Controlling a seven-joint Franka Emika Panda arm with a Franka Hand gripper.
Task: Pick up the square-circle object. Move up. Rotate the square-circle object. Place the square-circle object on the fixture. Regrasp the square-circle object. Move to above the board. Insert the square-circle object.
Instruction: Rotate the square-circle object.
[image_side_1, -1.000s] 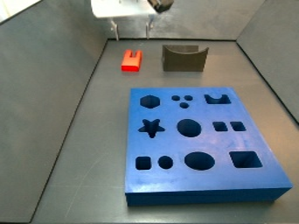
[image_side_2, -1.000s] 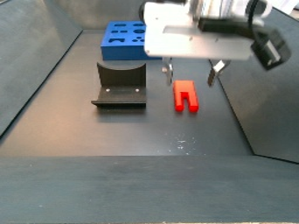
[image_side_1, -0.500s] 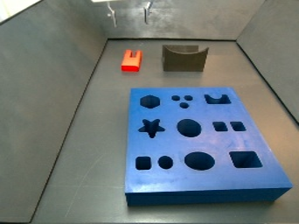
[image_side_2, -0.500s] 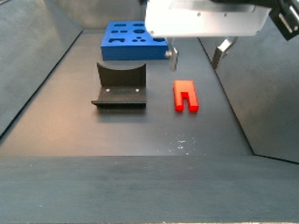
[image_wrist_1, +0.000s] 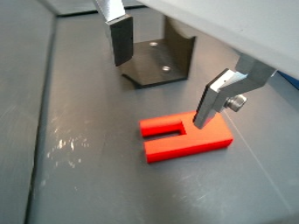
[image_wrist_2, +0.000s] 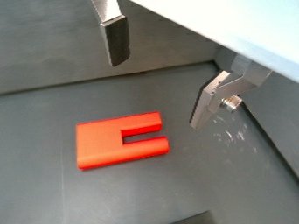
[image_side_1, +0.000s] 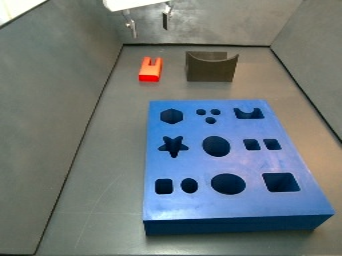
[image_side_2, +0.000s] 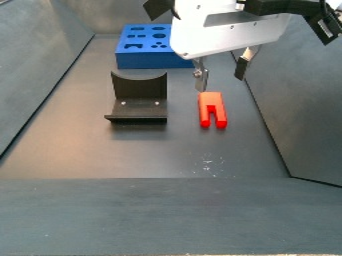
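The square-circle object (image_side_1: 150, 68) is a small red block with a notched, two-pronged end. It lies flat on the dark floor in both side views (image_side_2: 213, 108) and both wrist views (image_wrist_1: 187, 140) (image_wrist_2: 114, 144). My gripper (image_side_1: 147, 22) hangs open above it (image_side_2: 221, 70), not touching it, with nothing between its fingers (image_wrist_1: 162, 92) (image_wrist_2: 158, 92). The olive-brown fixture (image_side_1: 210, 66) stands beside the red block (image_side_2: 138, 98) (image_wrist_1: 158, 61). The blue board (image_side_1: 227, 160) with dark cut-outs lies flat beyond the fixture (image_side_2: 147, 45).
Grey sloping walls (image_side_1: 54, 110) enclose the floor on both sides and at the back (image_side_2: 314, 120). Scratches mark the floor near the red block (image_side_2: 207, 165).
The gripper rose away from the red block, then came down slightly and turned noticeably. It stays open. The red block, fixture and board have not moved.
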